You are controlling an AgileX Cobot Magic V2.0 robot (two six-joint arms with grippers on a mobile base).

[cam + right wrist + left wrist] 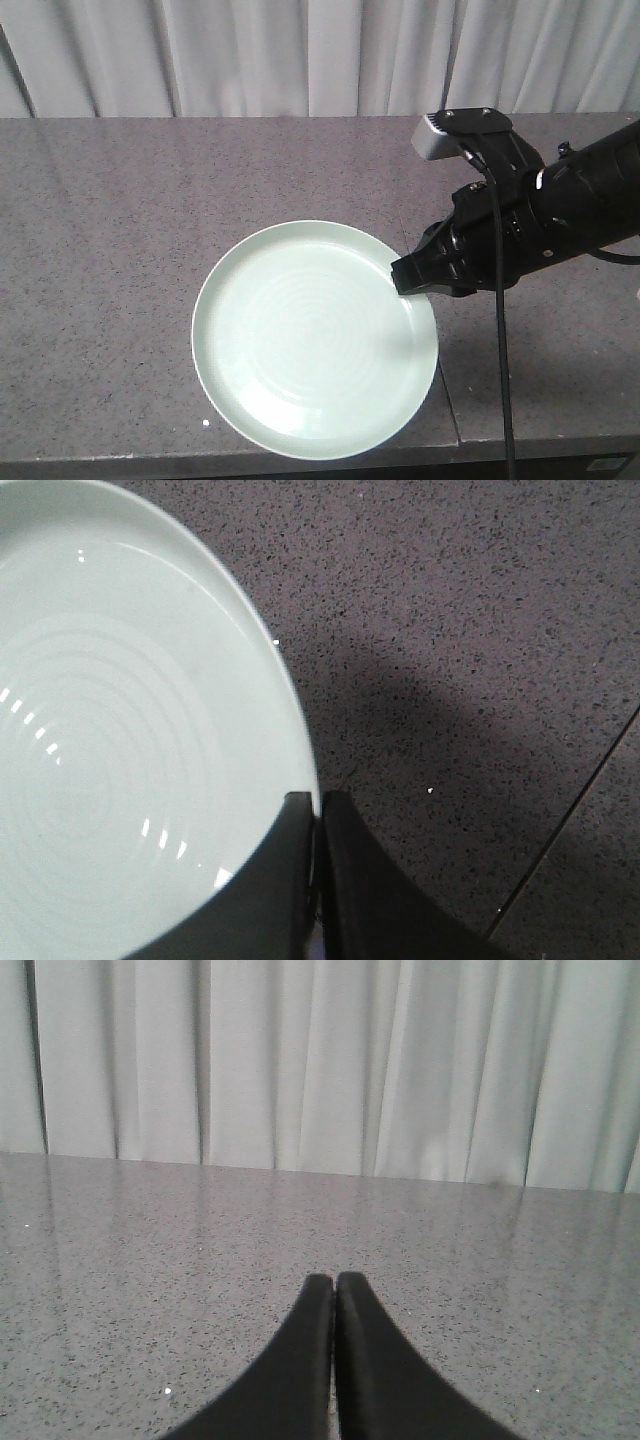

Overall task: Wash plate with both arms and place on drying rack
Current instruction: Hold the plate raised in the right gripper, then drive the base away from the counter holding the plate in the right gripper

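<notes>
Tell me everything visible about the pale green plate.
The round pale mint-green glossy plate has a low raised rim and faint concentric rings in its well. It looks empty and unmarked, held up in the air above the grey speckled stone counter. The right arm's black claw pinches its rim, one finger inside, one outside.

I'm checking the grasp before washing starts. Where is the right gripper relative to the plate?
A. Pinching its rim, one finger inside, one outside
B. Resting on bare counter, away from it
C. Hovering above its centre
A: in the right wrist view the right gripper is closed on the rim of the plate, with one finger over its inner face and the other over the counter.
</notes>
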